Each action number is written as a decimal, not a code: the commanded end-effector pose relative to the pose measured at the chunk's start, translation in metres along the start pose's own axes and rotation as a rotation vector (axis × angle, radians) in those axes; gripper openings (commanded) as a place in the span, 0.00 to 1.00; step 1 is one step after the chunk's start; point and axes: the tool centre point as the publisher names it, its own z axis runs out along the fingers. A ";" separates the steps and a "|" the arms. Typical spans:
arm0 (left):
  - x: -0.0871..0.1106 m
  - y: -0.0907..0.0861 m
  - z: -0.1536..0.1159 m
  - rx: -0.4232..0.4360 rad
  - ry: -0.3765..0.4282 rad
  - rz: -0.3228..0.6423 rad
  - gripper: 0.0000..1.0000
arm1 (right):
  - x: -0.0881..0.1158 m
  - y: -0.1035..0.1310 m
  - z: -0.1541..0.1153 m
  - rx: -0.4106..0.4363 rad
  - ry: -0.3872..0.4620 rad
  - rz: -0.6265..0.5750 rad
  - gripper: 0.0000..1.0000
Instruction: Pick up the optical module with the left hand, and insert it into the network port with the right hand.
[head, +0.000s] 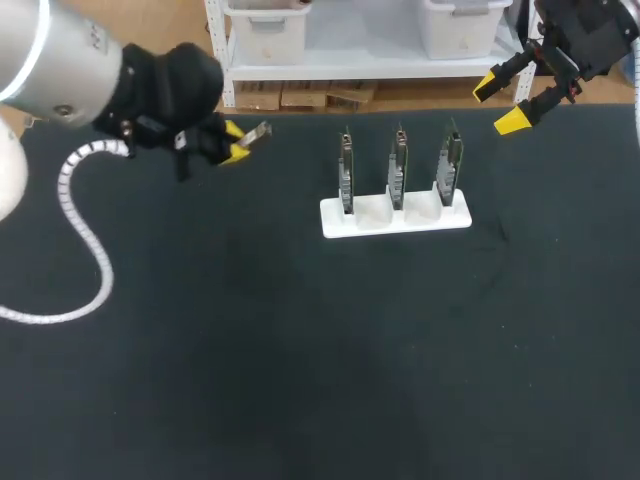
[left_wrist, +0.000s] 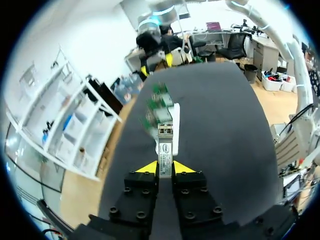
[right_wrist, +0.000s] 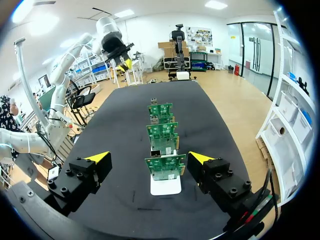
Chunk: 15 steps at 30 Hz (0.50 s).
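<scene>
Silver plug (head: 257, 132) is sticking out of the left hand (head: 238, 142) pinching its end, and could be slipping loose when passing to the wide-open right hand (head: 498, 105).

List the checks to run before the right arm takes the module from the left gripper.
1. Slim silver metal optical module clamped in the left gripper: ok.
2. Module's free end juts ahead of the yellow tips: ok.
3. The right gripper is open: ok.
4. Three green circuit boards upright in the white stand: ok.
5. The network port is unobstructed: cannot tell.
6. Grippers close enough for handover: not ok, they are on opposite sides of the stand.
</scene>
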 end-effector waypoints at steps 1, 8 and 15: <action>-0.025 0.022 0.026 0.029 -0.092 0.048 0.00 | 0.000 0.002 0.000 0.005 0.000 -0.001 1.00; -0.073 0.040 0.053 0.088 -0.231 0.146 0.00 | 0.000 0.002 0.000 0.005 0.000 -0.001 1.00; -0.085 0.040 0.064 0.119 -0.258 0.168 0.00 | 0.000 0.002 0.000 0.005 0.000 -0.001 1.00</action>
